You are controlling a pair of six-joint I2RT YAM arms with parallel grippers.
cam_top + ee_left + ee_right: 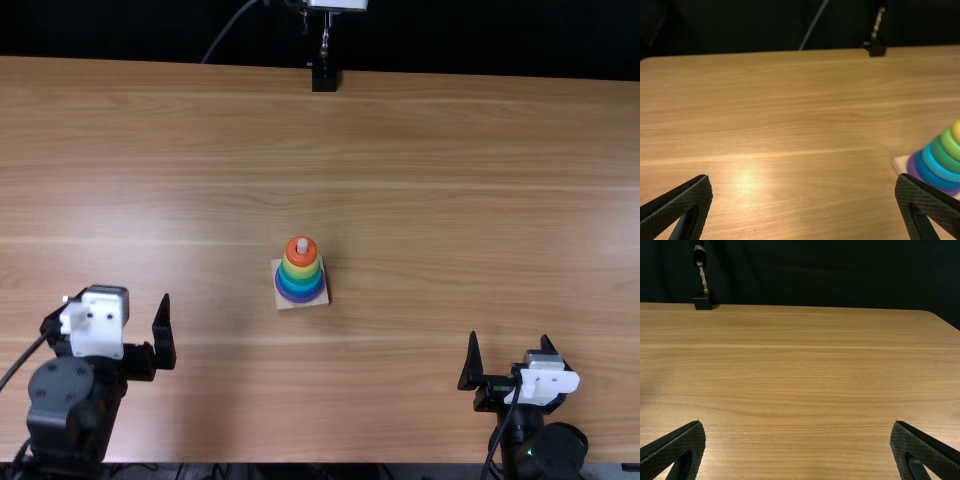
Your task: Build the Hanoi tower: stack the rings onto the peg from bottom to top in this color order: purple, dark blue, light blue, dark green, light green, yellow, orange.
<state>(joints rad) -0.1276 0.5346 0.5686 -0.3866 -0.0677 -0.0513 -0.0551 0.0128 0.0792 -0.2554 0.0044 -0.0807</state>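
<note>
Status for you, op.: stack looks complete. Base [317, 301] sits flat near ctr. of table [450, 180], between the arms. Btm. to top you have purple ring [913, 167], dk. blue ring [930, 177], lt. blue ring [935, 165], dk. green ring [941, 154], lt. green ring [949, 144], yellow ring [957, 131], orange ring [302, 258]; peg [302, 245] tip pokes thru the top one. Order matches spec; no visible gap, so seating is judged OK. L gripper [803, 177]: jaws wide apart, nothing between. R gripper [795, 423]: same, apart and empty. Both well clear of the stack. Remaining: nil, IMO. Rec. you leave it alone; a stray bump is your only real risk.
</note>
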